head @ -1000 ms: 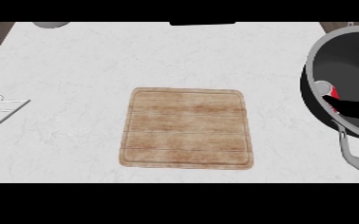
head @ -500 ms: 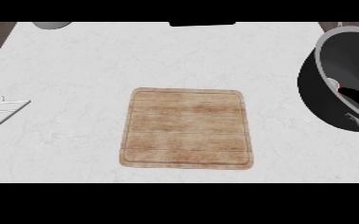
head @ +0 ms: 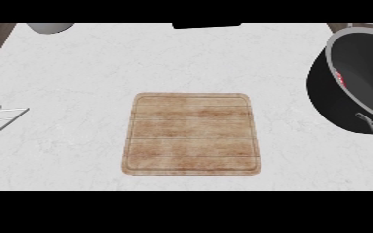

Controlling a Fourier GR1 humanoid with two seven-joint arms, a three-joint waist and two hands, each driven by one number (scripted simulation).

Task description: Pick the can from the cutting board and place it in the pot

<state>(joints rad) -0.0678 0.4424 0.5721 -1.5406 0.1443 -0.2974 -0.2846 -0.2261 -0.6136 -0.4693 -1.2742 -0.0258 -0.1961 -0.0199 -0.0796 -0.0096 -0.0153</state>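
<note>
Pale square wooden cutting board [head: 193, 134] flat near the middle of the white marbled counter [head: 146, 59], toward its front edge, top surface bare. Large black round pot [head: 342, 84] at the counter's right edge, partly cut off by the view; small red patch [head: 339, 77] visible inside against the inner wall, likely the can, identity uncertain. Neither hand in view; finger state cannot be told.

The red can [head: 339, 78] inside the pot [head: 329, 91] by its left wall now shows as only a sliver at the rim (it was plainer a second ago).
</note>
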